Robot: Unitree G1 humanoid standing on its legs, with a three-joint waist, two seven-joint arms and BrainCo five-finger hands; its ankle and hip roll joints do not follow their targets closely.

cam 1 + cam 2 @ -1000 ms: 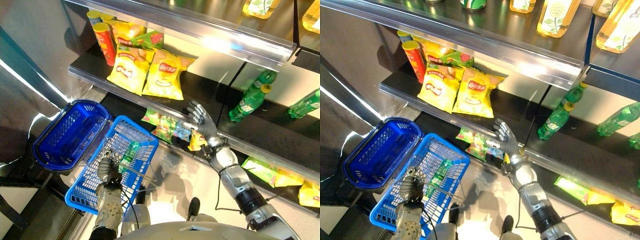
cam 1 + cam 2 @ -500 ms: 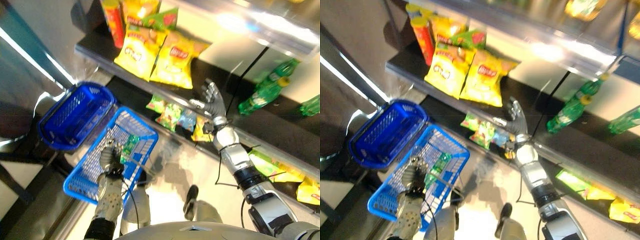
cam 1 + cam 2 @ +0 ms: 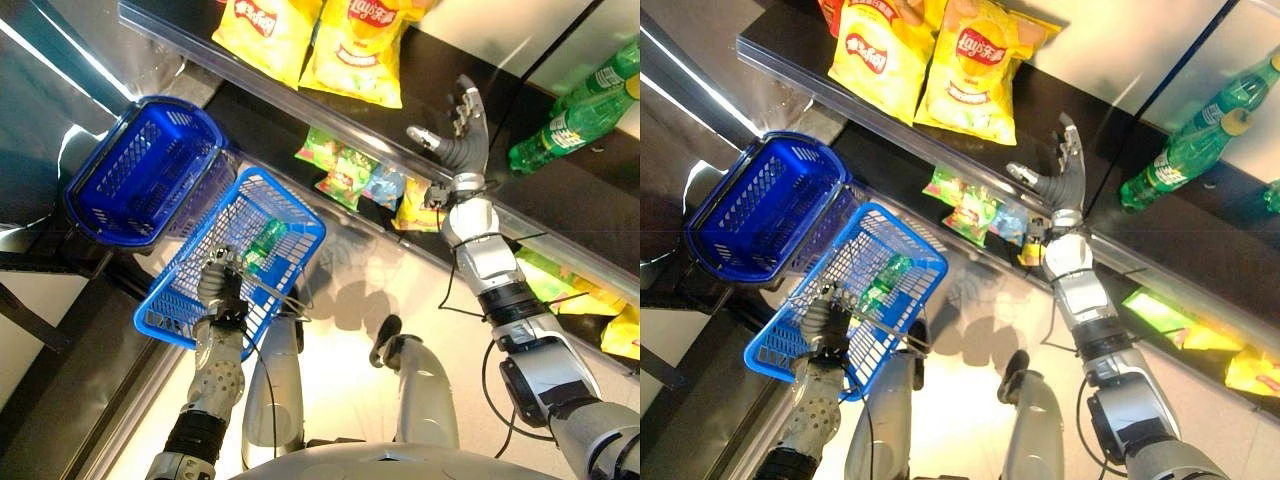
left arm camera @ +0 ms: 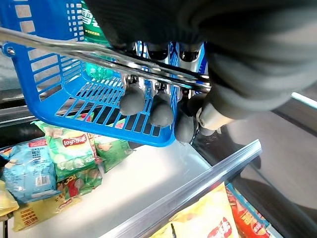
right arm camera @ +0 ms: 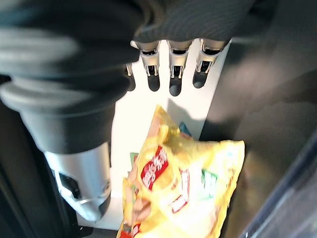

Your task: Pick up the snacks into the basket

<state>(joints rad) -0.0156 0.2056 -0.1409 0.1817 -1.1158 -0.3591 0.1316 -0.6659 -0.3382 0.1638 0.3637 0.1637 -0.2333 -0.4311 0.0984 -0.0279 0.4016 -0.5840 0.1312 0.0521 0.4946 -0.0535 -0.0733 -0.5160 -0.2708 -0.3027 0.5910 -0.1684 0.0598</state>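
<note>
My left hand (image 3: 221, 292) is shut on the wire handle (image 4: 99, 54) of a light blue basket (image 3: 190, 245), its fingers (image 4: 158, 106) curled round the wire. A green bottle (image 3: 265, 240) lies inside the basket. My right hand (image 3: 462, 140) is held up open in front of the shelves, fingers (image 5: 171, 69) straight and holding nothing. It is to the right of and below two yellow chip bags (image 3: 365, 40) on the upper shelf. Small green and blue snack packs (image 3: 345, 170) and a yellow one (image 3: 410, 205) lie on the lower shelf, left of and below that hand.
A second, darker blue basket (image 3: 140, 170) stands to the left of the held one. Green bottles (image 3: 570, 110) lie on the shelf to the right. More green and yellow packs (image 3: 555, 290) lie on the lower shelf at the right. A metal rail (image 3: 200, 65) edges the upper shelf.
The camera has tipped down, shifting the whole picture. My right hand has sunk a little and is up and right of the small packs, still open. The left hand keeps its hold on the handle.
</note>
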